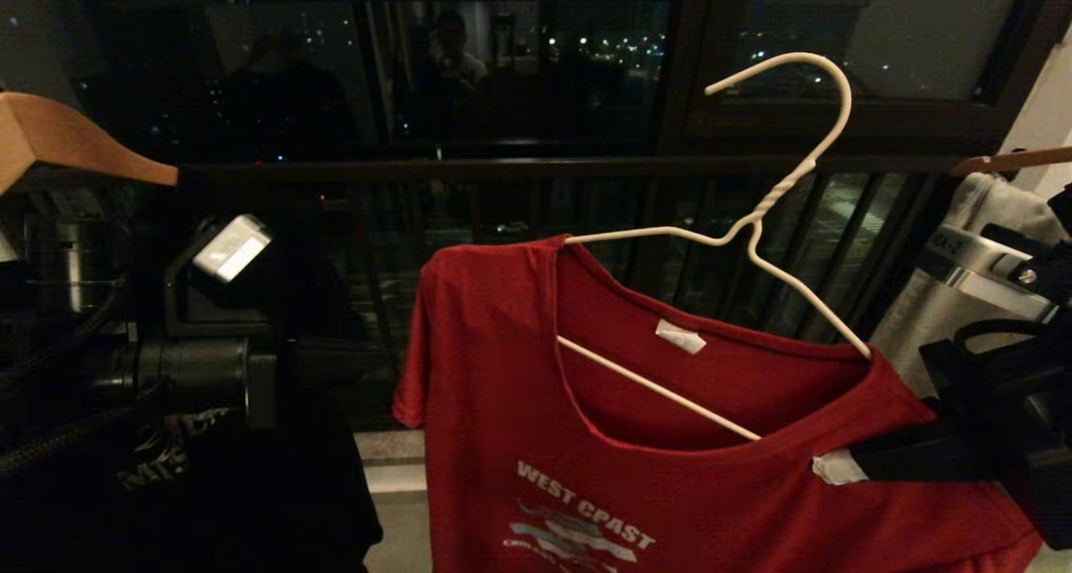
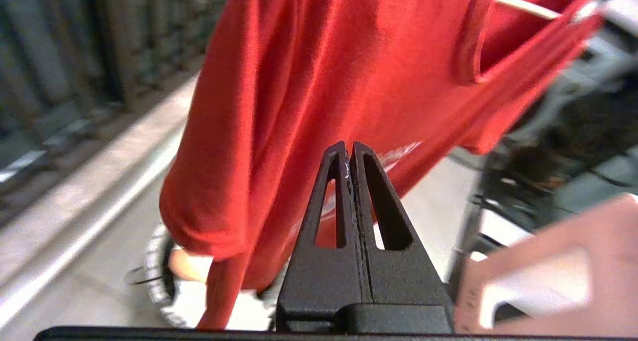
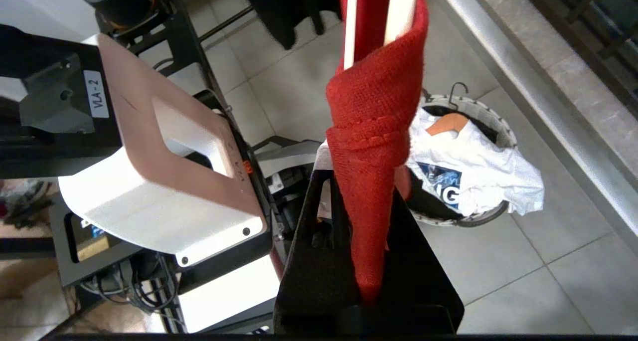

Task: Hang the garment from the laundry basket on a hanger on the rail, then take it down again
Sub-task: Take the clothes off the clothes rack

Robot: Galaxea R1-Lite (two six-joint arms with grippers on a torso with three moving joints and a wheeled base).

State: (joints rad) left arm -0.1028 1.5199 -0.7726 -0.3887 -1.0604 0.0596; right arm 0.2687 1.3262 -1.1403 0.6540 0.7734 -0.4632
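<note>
a: where's the red shirt (image 1: 653, 439)?
b: on the white hanger (image 1: 779, 196), tilted, hook up-right, off the rail.
a: grippers?
b: right gripper (image 3: 371, 201) clamps shirt and hanger; left gripper (image 2: 349, 154) closed, empty.

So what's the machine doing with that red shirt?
The robot's right hand is pinching the red T-shirt at one shoulder, with a white wire hanger threaded inside the shirt. The hanger's hook is in the air, not on any rail in view. The left hand is shut and empty, beside the shirt. On the floor below, a round basket holds a white T-shirt.
</note>
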